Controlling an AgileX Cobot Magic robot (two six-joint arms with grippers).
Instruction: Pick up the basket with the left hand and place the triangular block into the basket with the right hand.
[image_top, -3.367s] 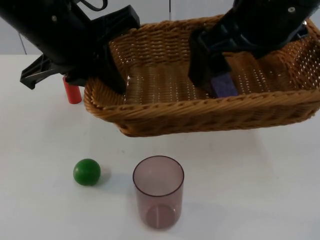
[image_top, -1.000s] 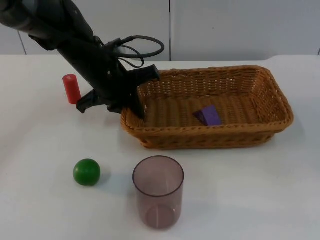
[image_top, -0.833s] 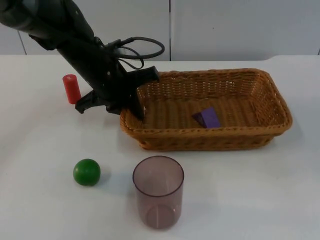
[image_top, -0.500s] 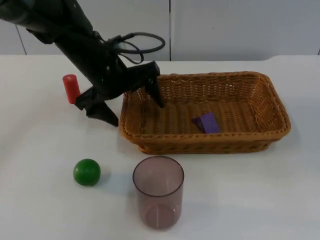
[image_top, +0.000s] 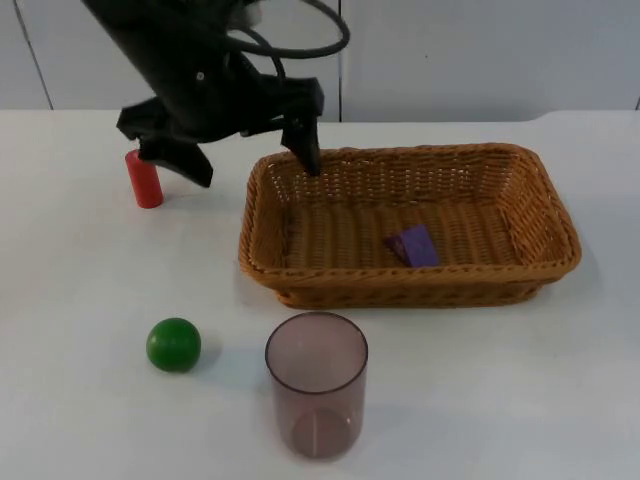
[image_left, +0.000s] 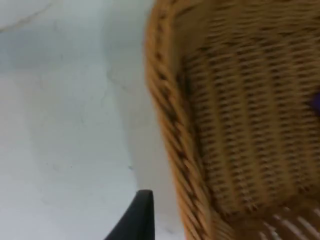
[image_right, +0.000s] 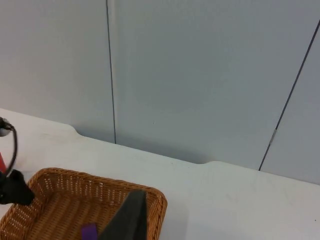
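The brown wicker basket (image_top: 262, 262) stands flat on the table, and the purple triangular block (image_top: 415, 245) lies on its floor, right of centre. My left gripper (image_top: 247, 158) hangs open over the basket's far left corner and holds nothing; one finger (image_top: 306, 148) is above the rim, the other (image_top: 180, 163) is outside near the red cylinder. The left wrist view looks down on the basket's rim (image_left: 167, 115) past a black fingertip (image_left: 138, 215). The right arm waits drawn back and high: its fingertip (image_right: 131, 212) is far from the basket (image_right: 150, 200), and the jaws stand open and empty.
A red cylinder (image_top: 143, 178) stands left of the basket. A green ball (image_top: 174, 343) and a translucent purple cup (image_top: 316, 383) sit near the front. The grey partition wall (image_right: 200, 75) closes the table's far side.
My left gripper has opened, let go of the basket's left rim, and lifted away toward the far side. The basket has settled flat on the table.
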